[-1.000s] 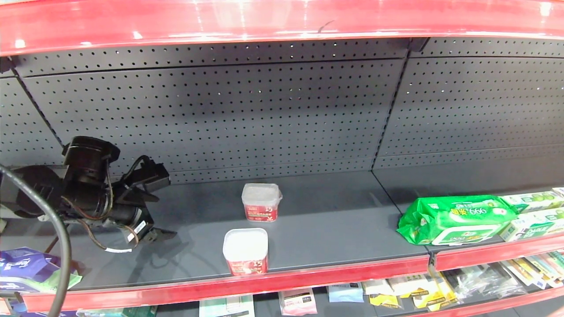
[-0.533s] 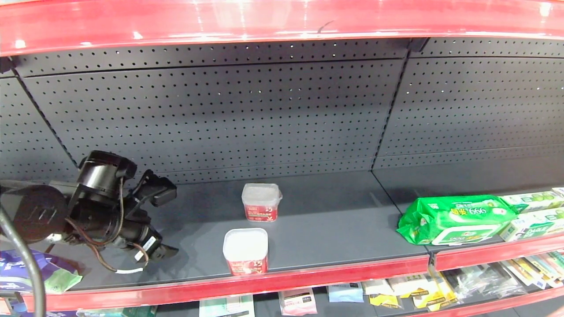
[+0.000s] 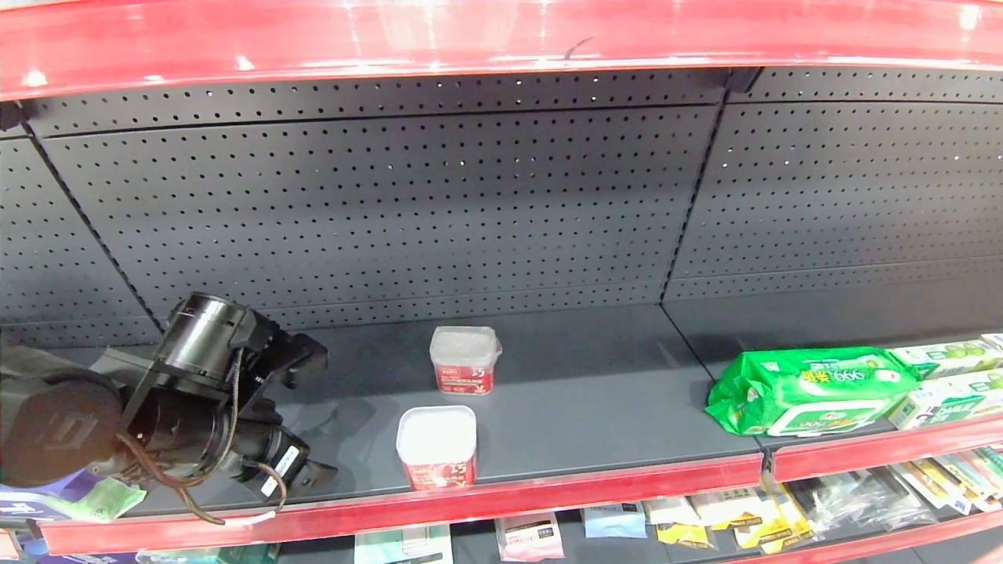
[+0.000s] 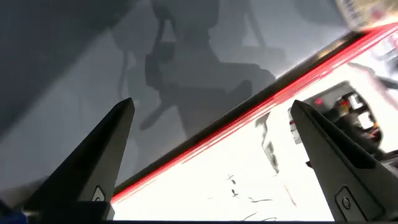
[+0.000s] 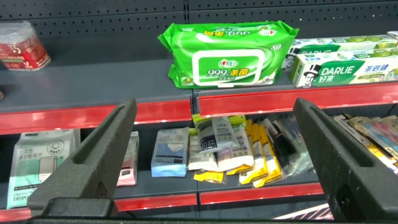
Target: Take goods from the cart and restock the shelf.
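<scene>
Grey shelf (image 3: 595,392), two red tubs (image 3: 465,360) (image 3: 436,446), one green wipes pack (image 3: 811,389)

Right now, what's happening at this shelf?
The left gripper hangs open and empty over the front edge of the grey shelf, left of two red-labelled tubs, the front tub and the rear tub behind it. The right gripper is open and empty too, facing the shelving with the green wet-wipes pack ahead of it. Nothing is held at this moment.
</scene>
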You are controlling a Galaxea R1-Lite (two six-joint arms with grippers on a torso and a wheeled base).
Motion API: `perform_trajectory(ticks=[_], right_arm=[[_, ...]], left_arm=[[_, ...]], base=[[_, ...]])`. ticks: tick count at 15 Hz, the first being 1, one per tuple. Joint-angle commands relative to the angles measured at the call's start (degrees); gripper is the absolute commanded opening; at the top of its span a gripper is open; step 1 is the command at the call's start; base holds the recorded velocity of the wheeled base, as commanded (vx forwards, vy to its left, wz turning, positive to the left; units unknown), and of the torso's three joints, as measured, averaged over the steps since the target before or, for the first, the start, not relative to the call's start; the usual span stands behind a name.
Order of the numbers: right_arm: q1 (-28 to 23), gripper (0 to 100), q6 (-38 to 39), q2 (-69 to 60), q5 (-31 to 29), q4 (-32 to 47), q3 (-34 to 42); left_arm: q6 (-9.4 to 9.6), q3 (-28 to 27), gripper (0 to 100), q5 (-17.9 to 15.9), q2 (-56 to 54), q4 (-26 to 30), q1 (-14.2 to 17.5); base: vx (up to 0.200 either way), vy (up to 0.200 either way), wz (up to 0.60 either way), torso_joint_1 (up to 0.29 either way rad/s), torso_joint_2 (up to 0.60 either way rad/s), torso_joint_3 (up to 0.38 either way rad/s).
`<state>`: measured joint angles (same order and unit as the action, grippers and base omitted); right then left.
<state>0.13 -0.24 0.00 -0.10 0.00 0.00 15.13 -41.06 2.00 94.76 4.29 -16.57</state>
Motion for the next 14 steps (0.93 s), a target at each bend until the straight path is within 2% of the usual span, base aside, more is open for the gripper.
perform_trajectory(ticks=[1, 2, 3, 4, 14], right_arm=[[0.0, 100, 0.0, 0.0, 0.0, 0.0, 0.0], [0.0, 100, 0.0, 0.1, 0.0, 0.0, 0.0], [0.0, 100, 0.0, 0.0, 0.0, 0.0, 0.0], [0.0, 100, 0.0, 0.1, 0.0, 0.0, 0.0], [0.0, 100, 0.0, 0.0, 0.0, 0.0, 0.0]], left_arm=[[-2.30, -1.3, 100, -0.1, 1.4, -0.1, -1.0], [-5.20, -2.0, 100, -0.2, 2.4, -0.1, -1.7], [-6.95, -2.1, 100, -0.2, 3.0, -0.2, -2.1], [-7.92, -2.3, 100, -0.2, 3.2, -0.2, -2.3], [-8.19, -4.2, 100, -0.2, 7.7, -2.6, -2.4]], base=[[0.000, 0.000, 0.00, 0.000, 0.00, 0.000], [0.000, 0.000, 0.00, 0.000, 0.00, 0.000], [0.000, 0.000, 0.00, 0.000, 0.00, 0.000], [0.000, 0.000, 0.00, 0.000, 0.00, 0.000], [0.000, 0.000, 0.00, 0.000, 0.00, 0.000]])
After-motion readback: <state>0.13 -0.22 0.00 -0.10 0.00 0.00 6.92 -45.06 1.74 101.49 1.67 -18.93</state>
